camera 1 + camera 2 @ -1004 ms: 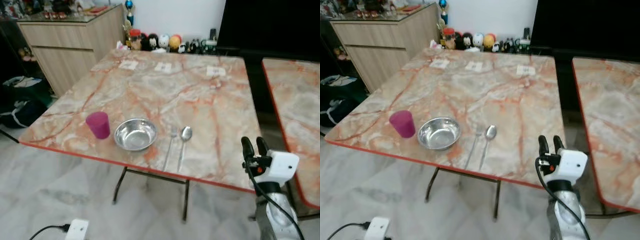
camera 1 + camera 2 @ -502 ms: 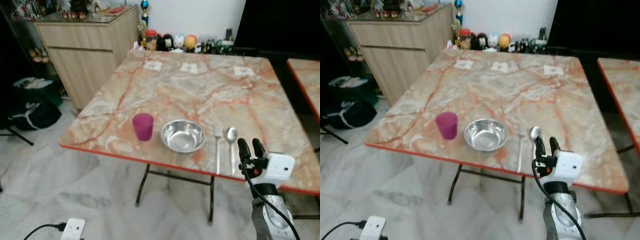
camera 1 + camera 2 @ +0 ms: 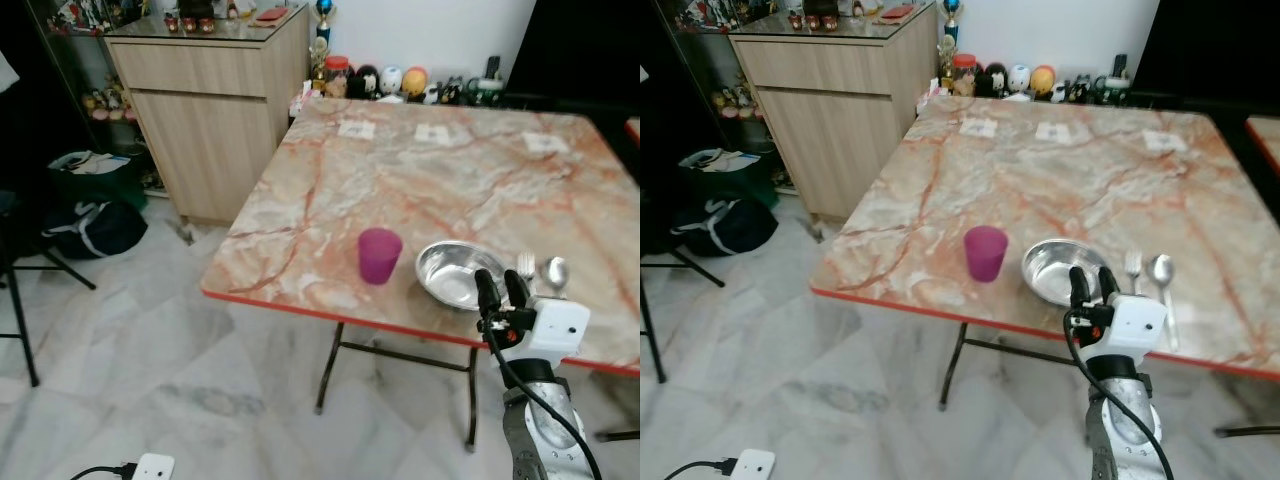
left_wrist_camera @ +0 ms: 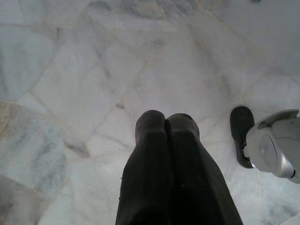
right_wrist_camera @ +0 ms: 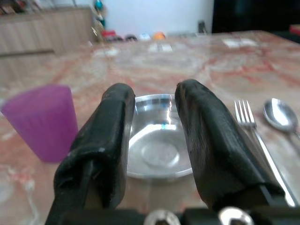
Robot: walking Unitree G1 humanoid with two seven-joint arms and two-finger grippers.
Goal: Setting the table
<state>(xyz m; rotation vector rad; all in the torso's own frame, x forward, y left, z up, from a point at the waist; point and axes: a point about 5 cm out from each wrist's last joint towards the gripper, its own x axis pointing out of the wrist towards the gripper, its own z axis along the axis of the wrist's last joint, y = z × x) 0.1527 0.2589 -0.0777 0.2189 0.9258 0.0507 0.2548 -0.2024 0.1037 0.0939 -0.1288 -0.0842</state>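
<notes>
My right pincer (image 3: 502, 285) is raised at the near edge of the marble table (image 3: 450, 170), its two black fingers (image 5: 105, 140) a narrow gap apart and holding nothing. Straight ahead of it sits the steel bowl (image 5: 157, 136); the purple cup (image 5: 42, 119) stands to its left, the fork (image 5: 251, 124) and spoon (image 5: 280, 115) lie to its right. My left pincer (image 4: 164, 124) hangs over the floor, fingers pressed together.

Counter (image 3: 470, 175): beige marble pattern, orange-red veins, red edge band.
Cup (image 3: 379, 255): magenta, plain.
Bowl (image 3: 455, 275): polished silver.
Fork (image 3: 1133, 268), spoon (image 3: 1161, 270): silver.
Right pincer (image 3: 1090, 286): black fingers on a white housing.
Left pincer (image 4: 165, 123): black.
Floor (image 3: 150, 340): white-grey marble tiles.
Cabinet (image 3: 215, 100): light wood grain.
Bag (image 3: 95, 225): black.
</notes>
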